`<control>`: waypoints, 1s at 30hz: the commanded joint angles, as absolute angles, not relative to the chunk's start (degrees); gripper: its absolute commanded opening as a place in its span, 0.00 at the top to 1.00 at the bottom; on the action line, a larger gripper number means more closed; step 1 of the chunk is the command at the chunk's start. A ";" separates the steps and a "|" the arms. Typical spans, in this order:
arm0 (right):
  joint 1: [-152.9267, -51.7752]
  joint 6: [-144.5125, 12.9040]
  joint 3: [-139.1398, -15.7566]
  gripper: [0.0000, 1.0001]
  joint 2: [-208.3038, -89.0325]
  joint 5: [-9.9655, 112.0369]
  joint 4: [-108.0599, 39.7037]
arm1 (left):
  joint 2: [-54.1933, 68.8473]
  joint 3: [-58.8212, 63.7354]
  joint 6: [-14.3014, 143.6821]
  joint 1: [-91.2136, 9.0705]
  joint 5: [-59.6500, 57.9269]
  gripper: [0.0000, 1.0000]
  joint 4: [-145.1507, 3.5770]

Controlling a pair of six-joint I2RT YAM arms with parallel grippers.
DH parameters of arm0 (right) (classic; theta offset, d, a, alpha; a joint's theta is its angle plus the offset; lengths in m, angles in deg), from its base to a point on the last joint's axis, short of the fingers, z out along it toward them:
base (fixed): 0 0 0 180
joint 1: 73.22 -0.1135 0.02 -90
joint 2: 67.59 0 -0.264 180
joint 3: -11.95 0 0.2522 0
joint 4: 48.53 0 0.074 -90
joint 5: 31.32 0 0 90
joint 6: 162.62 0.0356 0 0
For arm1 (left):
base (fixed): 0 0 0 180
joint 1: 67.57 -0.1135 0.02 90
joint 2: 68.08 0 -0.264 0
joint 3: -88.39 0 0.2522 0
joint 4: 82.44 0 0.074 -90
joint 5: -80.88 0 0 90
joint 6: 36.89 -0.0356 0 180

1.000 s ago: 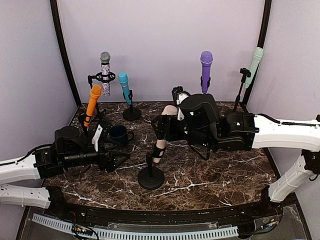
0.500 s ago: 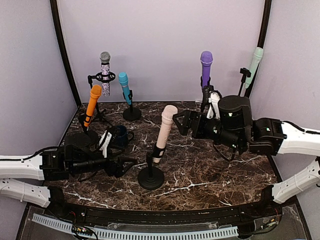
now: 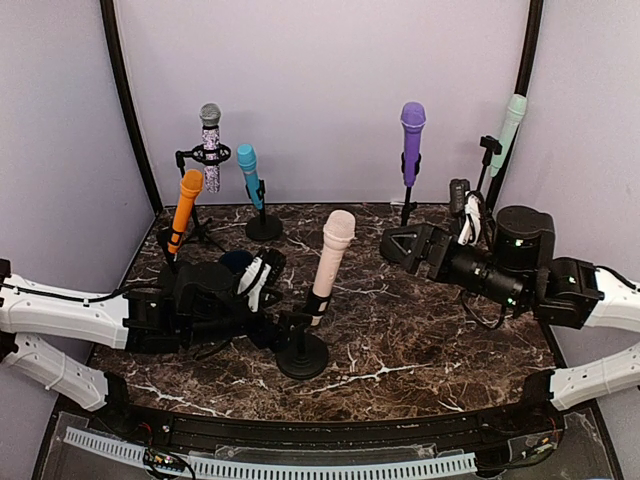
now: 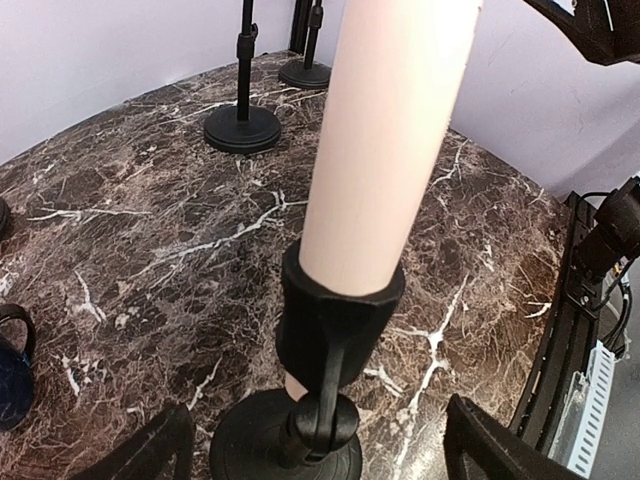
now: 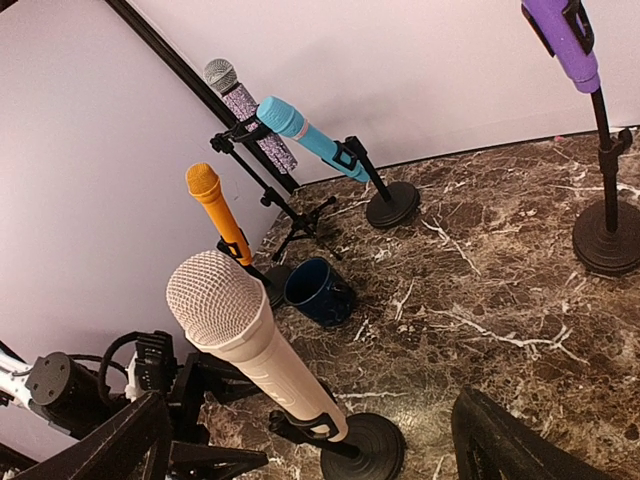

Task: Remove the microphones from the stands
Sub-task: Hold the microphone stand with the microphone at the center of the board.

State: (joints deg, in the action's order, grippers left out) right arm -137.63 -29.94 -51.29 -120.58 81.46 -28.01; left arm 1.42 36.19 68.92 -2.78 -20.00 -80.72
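Note:
A pale cream microphone (image 3: 330, 255) leans in the black clip (image 4: 335, 320) of a short stand with a round base (image 3: 302, 357) at the front centre. My left gripper (image 3: 278, 328) is low at the stand's left and open. In the left wrist view its fingers (image 4: 150, 450) flank the stand post and base (image 4: 285, 445) without touching. My right gripper (image 3: 402, 245) hangs open to the right of the microphone head, well apart from it. The right wrist view shows the microphone (image 5: 245, 340) between that gripper's spread fingers (image 5: 510, 440).
Other microphones stand on stands: orange (image 3: 185, 205), glittery silver (image 3: 210, 145) and teal (image 3: 248, 170) at the back left, purple (image 3: 412, 140) and mint green (image 3: 512, 120) at the back right. A dark blue mug (image 5: 318, 290) lies just behind my left arm.
My right gripper has drawn back to the right, away from the microphone, and opened wider. My left arm has slid right until its open jaws flank the stand.

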 commanded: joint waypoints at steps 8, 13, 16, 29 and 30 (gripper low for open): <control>-137.33 -28.65 -50.20 0.01 -121.64 80.29 -31.24 | 3.25 33.18 68.98 -2.53 -19.99 0.37 -80.58; -137.38 -28.29 -50.34 0.01 -121.77 80.32 -30.98 | 3.68 34.28 69.07 -2.53 -19.37 0.38 -79.69; -137.38 -28.16 -50.31 0.01 -121.96 80.29 -30.92 | 3.62 34.34 68.77 -2.53 -19.27 0.41 -79.91; -137.36 -27.76 -51.21 0.01 -123.14 78.45 -31.89 | 5.27 33.23 66.68 -2.53 -20.55 0.48 -77.99; -137.38 -27.83 -51.40 0.01 -123.28 78.12 -31.98 | 5.20 33.23 66.49 -2.53 -20.75 0.49 -77.76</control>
State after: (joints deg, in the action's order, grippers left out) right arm -137.60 -28.30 -50.24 -122.92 79.39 -28.95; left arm 5.74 34.49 68.27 -2.78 -20.00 -78.94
